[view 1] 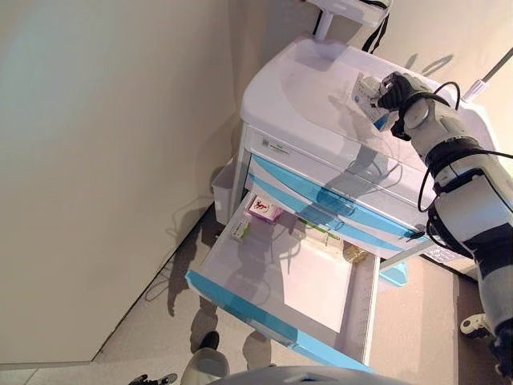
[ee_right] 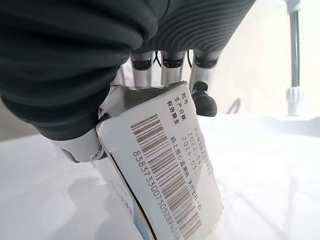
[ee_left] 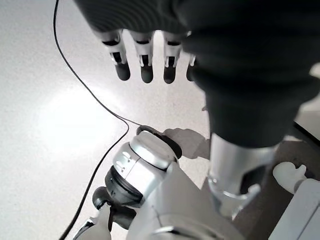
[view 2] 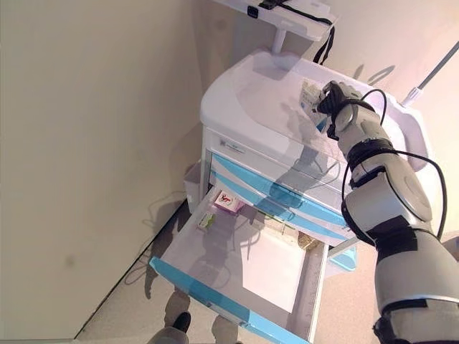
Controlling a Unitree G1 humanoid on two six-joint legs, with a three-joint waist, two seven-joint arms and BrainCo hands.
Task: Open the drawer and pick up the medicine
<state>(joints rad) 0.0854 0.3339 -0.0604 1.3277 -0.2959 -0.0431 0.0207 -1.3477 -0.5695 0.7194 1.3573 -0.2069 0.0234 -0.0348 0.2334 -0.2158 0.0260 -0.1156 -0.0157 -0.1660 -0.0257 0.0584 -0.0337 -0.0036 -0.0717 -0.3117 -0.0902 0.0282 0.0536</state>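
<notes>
The white cart (view 1: 304, 80) has its lowest blue-fronted drawer (view 1: 313, 281) pulled far out. My right hand (view 1: 394, 90) is over the cart's top, shut on a white medicine box (view 1: 369, 95) with a barcode, which shows tilted in the right wrist view (ee_right: 165, 170), its lower end close to the white top. A pink box (view 1: 263, 209), a small green and white box (view 1: 240, 230) and other packets (view 1: 325, 237) lie at the back of the drawer. My left hand (ee_left: 145, 65) hangs over the floor with straight fingers, holding nothing.
A beige wall (view 1: 104, 160) runs close along the cart's left side. The upper blue-fronted drawers (view 1: 321, 196) are closed. A raised shelf on a post (view 2: 287, 14) stands at the cart's back. A thin pole (view 1: 489, 76) rises at the right.
</notes>
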